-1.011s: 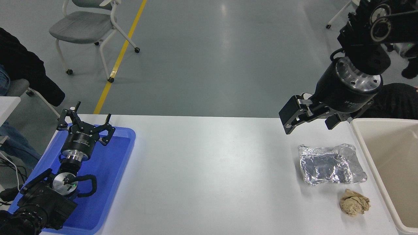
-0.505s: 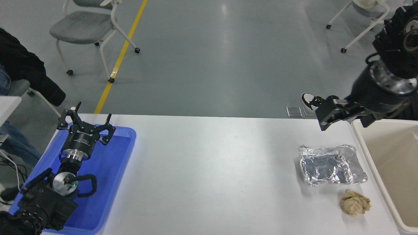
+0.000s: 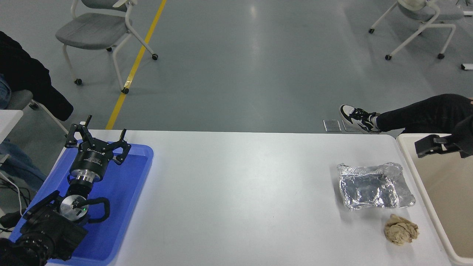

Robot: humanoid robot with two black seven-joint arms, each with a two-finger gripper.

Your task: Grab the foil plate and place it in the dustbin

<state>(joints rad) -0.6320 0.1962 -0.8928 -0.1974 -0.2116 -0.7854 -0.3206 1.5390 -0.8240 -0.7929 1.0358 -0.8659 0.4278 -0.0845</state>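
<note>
Foil plate (image 3: 375, 186) lies flat on the white worktop (image 3: 240, 192) near its right end, just beside the dustbin (image 3: 410, 155) rim, untouched and in the same spot as in both earlier frames. Crumpled tan paper ball (image 3: 401, 229) sits near it on the robot's side, apart from it.

Main change: right claw (image 3: 430, 145) has pulled away. A second ago it hung over the worktop just beyond the plate, fingers spread; half a second ago it had slid toward the bin's far corner; now only one black finger shows at the right edge, over the dustbin's far-left corner. Too little of it is visible to tell whether it is released or clenched. Nothing seen in it.

Judgement: the pick has not begun; the arm looks to be retreating or repositioning, not closing on the plate.

Left claw (image 3: 97, 142) parked over the blue tray (image 3: 122, 207) at lower left, fingers splayed, empty, unchanged.

A person's leg and shoe (image 3: 357, 117), earlier hidden behind the arm, now show beyond the worktop's far edge.
</note>
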